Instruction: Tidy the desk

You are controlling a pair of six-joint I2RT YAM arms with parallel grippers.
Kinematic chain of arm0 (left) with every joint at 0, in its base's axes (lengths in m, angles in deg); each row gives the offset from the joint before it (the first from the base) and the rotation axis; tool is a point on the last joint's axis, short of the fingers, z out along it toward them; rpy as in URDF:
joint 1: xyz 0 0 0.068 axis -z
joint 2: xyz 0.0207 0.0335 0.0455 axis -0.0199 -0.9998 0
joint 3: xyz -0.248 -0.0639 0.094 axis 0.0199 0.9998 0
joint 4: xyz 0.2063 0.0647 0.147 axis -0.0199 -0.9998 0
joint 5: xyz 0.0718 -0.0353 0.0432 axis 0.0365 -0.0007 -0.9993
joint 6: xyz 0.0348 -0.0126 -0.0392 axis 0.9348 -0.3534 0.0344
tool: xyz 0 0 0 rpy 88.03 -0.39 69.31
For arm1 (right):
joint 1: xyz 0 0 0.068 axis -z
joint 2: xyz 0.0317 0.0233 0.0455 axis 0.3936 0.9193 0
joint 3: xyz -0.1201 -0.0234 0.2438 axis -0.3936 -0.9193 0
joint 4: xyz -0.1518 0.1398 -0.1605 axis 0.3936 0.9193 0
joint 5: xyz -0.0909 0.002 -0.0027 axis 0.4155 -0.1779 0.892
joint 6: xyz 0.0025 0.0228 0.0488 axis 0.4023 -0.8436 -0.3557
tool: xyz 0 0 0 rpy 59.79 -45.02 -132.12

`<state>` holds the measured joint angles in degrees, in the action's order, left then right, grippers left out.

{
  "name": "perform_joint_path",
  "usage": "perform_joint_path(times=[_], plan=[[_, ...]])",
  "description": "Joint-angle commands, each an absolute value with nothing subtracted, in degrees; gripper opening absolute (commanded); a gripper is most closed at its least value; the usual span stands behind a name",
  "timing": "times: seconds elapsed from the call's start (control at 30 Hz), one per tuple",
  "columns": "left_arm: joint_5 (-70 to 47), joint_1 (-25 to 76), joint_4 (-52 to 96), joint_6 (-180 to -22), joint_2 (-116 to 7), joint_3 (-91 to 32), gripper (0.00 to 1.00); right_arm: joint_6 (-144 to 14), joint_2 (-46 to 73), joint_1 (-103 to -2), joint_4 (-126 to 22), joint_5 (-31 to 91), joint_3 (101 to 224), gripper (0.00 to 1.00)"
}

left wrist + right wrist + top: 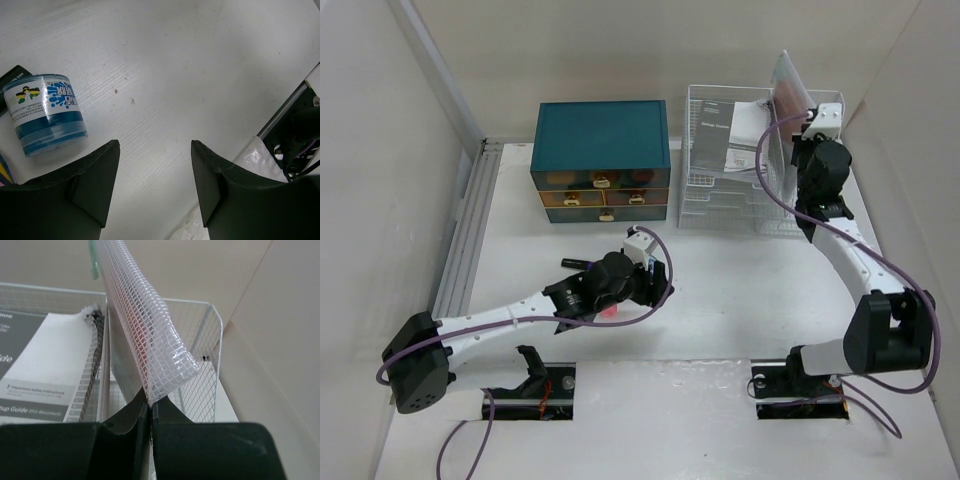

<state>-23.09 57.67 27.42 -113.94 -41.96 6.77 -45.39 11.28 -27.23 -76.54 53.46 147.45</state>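
Right jaws: right gripper (150, 407) clenched on the lower edge of the mesh pouch (145, 325); pouch upright, long axis rising from the fingers
Likely target: wire rack (212, 340) just below and ahead, booklet (45, 365) inside; right arm nearer
Left jaws: left gripper (155, 150) released, empty; blue tub (47, 112) off to one side
Desk (200, 60): directly beneath the left jaws; spreads under both arms

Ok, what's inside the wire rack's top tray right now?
In the wire rack, a grey-and-white instruction booklet lies in the top tray. The right gripper holds a clear mesh pouch upright over its right end. What the lower tiers hold is covered.
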Motion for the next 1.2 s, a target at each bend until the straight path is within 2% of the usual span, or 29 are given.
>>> perform_joint_path(times=[0.0,0.13,0.17,0.23,0.27,0.4,0.5,0.6,0.7,0.73,0.8,0.83,0.87,0.97,1.0,1.03,1.1,1.17], plan=[[-23.5,57.9,28.3,-113.6,-40.9,6.7,0.56,-45.5,10.8,-26.9,-82.4,50.9,146.9,0.0],[-23.5,57.9,27.8,-113.6,-40.9,6.7,0.56,-47.4,11.8,-26.3,-78.7,52.3,146.9,0.02],[-23.5,57.9,27.8,-113.6,-40.9,6.2,0.56,-47.4,11.8,-26.3,-77.7,52.3,146.9,0.18],[-23.5,57.9,27.8,-113.6,-40.9,6.2,0.56,-47.4,11.8,-26.3,-76.0,51.7,147.5,0.36],[-23.5,57.9,27.8,-113.6,-40.9,6.2,0.56,-47.4,11.3,-26.3,-76.0,51.7,147.5,0.51],[-24.1,57.9,26.6,-113.6,-40.4,3.6,0.66,-47.9,7.8,-25.8,-75.4,50.2,146.7,0.7],[-25.8,57.9,24.0,-113.1,-39.6,2.0,0.75,-47.9,3.1,-25.8,-73.9,49.4,146.7,0.72],[-28.3,56.5,21.6,-112.5,-36.7,-0.4,0.77,-47.9,-3.4,-25.8,-70.2,47.7,147.2,0.76],[-32.9,55.5,18.8,-113.2,-33.0,-3.0,0.77,-47.4,-8.4,-25.8,-63.7,40.0,148.3,0.9],[-34.6,54.8,18.0,-113.2,-32.1,-3.7,0.77,-47.4,-11.9,-25.8,-63.1,36.8,148.3,0.98],[-39.1,53.0,15.3,-113.8,-30.6,-5.8,0.77,-46.8,-14.9,-25.8,-61.9,23.6,147.0,1.0],[-40.2,51.3,14.6,-113.8,-29.3,-5.8,0.77,-46.8,-14.9,-25.8,-56.0,18.3,148.7,1.0],[-42.6,50.3,13.8,-113.8,-29.3,-7.2,0.77,-46.8,-14.4,-25.8,-52.6,7.0,149.8,1.0],[-44.2,45.4,10.2,-113.8,-27.0,-7.8,0.7,-47.4,-11.7,-25.8,-45.6,-7.7,150.5,1.0],[-44.2,44.1,9.5,-113.8,-26.9,-8.3,0.67,-47.4,-10.8,-28.7,-44.4,-12.2,150.5,1.0],[-44.2,43.0,7.9,-113.8,-26.3,-8.3,0.61,-47.4,-9.8,-30.9,-42.6,-11.7,151.3,1.0],[-45.7,39.4,4.3,-112.4,-26.2,-10.5,0.61,-37.6,-7.1,-38.3,-32.3,-8.2,153.6,1.0],[-48.5,38.9,2.4,-110.9,-25.5,-11.0,0.61,-35.5,-5.9,-43.4,-30.4,-4.6,152.5,1.0]])
